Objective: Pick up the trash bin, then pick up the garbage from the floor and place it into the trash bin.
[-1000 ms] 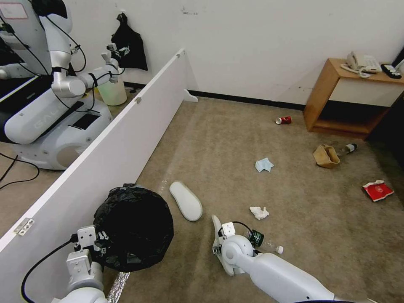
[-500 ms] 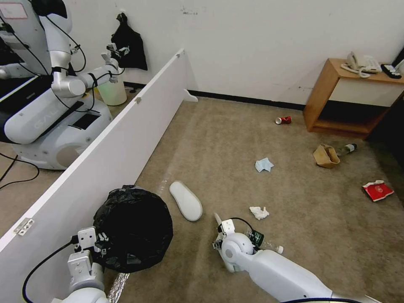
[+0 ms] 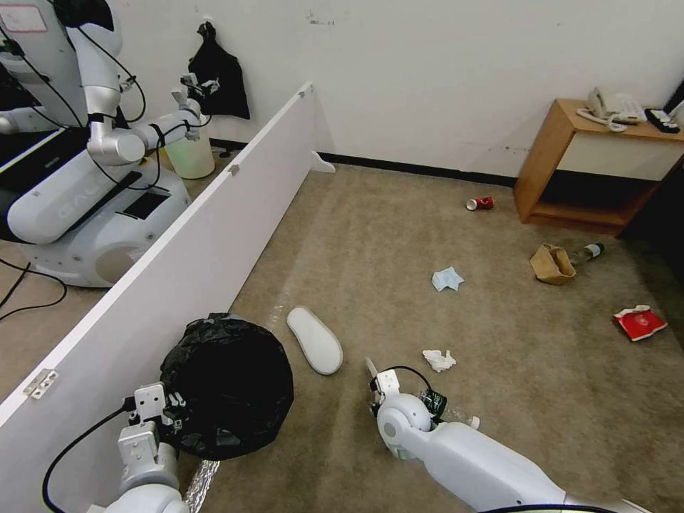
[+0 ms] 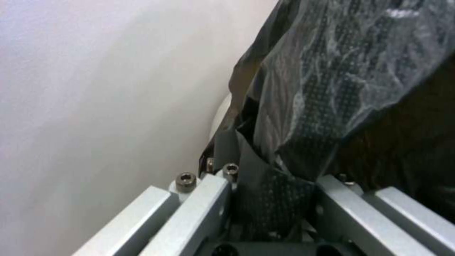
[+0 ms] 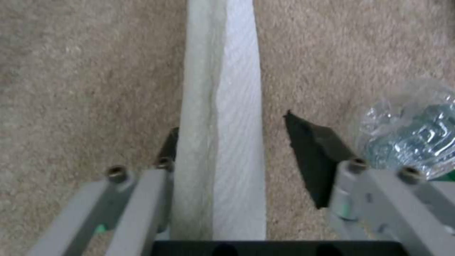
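Lower centre of the frame: our right gripper [image 5: 237, 153], jaws apart, straddles a white slipper [image 5: 223, 106] lying lengthwise between them, while our left gripper [image 4: 275, 199] is clamped on the trash bin [image 3: 226, 385]

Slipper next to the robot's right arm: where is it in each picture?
Head view: the white slipper is at bottom centre, its tip poking out beyond the right wrist.
Right wrist view: up the middle, between the open fingers of the right gripper.
Left wrist view: looks at the trash bin instead.
Shared landmark: the clear plastic bottle beside the slipper.
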Robot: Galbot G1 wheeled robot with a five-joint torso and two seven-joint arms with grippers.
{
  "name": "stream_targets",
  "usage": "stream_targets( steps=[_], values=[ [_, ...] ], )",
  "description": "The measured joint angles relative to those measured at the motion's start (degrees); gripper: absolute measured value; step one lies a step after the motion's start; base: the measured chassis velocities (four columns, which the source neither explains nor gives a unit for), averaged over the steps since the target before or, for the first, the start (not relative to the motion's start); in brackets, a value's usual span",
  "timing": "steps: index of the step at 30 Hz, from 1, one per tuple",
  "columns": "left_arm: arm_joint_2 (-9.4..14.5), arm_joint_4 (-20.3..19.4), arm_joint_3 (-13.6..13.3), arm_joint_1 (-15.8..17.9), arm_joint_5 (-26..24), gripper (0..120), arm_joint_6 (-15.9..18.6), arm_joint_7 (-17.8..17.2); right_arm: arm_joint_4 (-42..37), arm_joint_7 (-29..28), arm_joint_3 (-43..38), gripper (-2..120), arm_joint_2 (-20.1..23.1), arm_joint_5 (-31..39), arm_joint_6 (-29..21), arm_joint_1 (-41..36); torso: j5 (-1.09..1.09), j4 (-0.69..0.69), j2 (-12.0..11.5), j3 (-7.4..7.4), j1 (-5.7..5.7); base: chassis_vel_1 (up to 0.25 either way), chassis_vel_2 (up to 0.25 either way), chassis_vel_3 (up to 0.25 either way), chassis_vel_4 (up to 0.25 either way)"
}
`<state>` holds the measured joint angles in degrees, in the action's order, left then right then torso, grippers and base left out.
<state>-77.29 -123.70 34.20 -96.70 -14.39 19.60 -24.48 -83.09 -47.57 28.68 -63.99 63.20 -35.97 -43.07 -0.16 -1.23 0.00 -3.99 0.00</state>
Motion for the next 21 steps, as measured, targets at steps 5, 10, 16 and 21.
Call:
stream_targets(
  steps=[5, 10, 16, 21],
  values=[
    [-0.02, -0.07, -0.19, -0.2, 0.27, 1, -0.01, 0.03, -0.04, 0.31, -0.58, 18, 0.25, -0.14, 0.36, -0.78, -0.01, 0.0, 0.0, 0.0, 0.0, 0.0, 0.0, 0.0, 0.0],
    [0.04, -0.06, -0.3, -0.31, 0.8, 1, -0.01, 0.09, -0.49, 0.34, -0.98, 5, 0.76, -0.47, 0.72, -1.37, -0.01, 0.0, 0.0, 0.0, 0.0, 0.0, 0.0, 0.0, 0.0],
    [-0.06, 0.04, -0.83, -0.52, 1.32, 1, 0.09, 0.16, -1.59, 0.35, -1.89, 3, 2.36, -1.71, 1.55, -3.06, -0.01, -0.01, 0.0, 0.0, 0.0, 0.0, 0.0, 0.0, 0.0],
    [0.16, 0.03, -1.31, -0.47, 1.47, 1, 0.31, 0.17, -3.2, 0.68, -3.2, 3, 4.15, -2.12, 1.79, -4.65, 0.0, 0.0, 0.0, 0.0, 0.0, 0.0, 0.0, 0.0, 0.0]
  ],
)
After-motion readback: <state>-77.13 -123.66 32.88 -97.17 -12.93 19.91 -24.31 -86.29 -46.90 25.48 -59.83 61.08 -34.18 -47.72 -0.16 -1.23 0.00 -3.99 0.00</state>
